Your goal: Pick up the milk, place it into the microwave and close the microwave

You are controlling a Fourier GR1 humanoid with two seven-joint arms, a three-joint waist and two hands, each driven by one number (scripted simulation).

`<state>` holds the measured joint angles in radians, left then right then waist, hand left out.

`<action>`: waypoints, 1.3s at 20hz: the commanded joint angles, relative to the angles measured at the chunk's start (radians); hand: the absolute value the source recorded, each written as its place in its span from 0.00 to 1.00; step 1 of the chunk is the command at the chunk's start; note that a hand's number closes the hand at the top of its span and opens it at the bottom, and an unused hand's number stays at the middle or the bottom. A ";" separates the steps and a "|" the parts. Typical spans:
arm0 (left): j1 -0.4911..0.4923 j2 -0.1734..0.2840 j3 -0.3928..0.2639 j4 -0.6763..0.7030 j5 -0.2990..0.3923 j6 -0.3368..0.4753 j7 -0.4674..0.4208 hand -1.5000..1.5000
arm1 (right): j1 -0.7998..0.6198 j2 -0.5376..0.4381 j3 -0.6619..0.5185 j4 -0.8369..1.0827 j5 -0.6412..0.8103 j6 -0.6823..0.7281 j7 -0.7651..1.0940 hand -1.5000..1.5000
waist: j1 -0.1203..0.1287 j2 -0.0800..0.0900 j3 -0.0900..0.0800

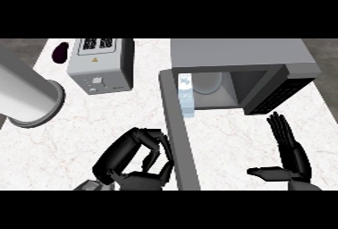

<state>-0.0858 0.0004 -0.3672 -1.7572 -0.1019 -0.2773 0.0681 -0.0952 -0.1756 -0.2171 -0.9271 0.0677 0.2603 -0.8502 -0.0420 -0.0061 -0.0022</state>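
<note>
The milk, a tall white carton with blue markings, stands at the left front corner of the microwave's open cavity, right by the door hinge. The grey microwave door swings out toward me. My left hand sits just left of the door's outer face, fingers curled with nothing in them; whether they touch the door I cannot tell. In front of the microwave's control panel, my right hand rests open, fingers straight, away from the milk.
A silver toaster stands at the back left with a dark purple item beside it. A large grey cylinder lies over the counter's left edge. Marble counter spreads left of the door.
</note>
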 commanded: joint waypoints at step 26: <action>-0.514 0.000 -0.529 0.818 0.486 0.707 -0.486 1.00 | 0.337 -0.138 0.085 -0.870 -0.340 0.271 0.352 0.00 | -0.113 0.026 -0.005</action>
<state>-0.5506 0.0080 -0.8716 -0.9427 0.2874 0.3972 -0.3926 0.2140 -0.2985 -0.1454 -1.7129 -0.2361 0.5003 -0.5423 -0.1263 0.0170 -0.0054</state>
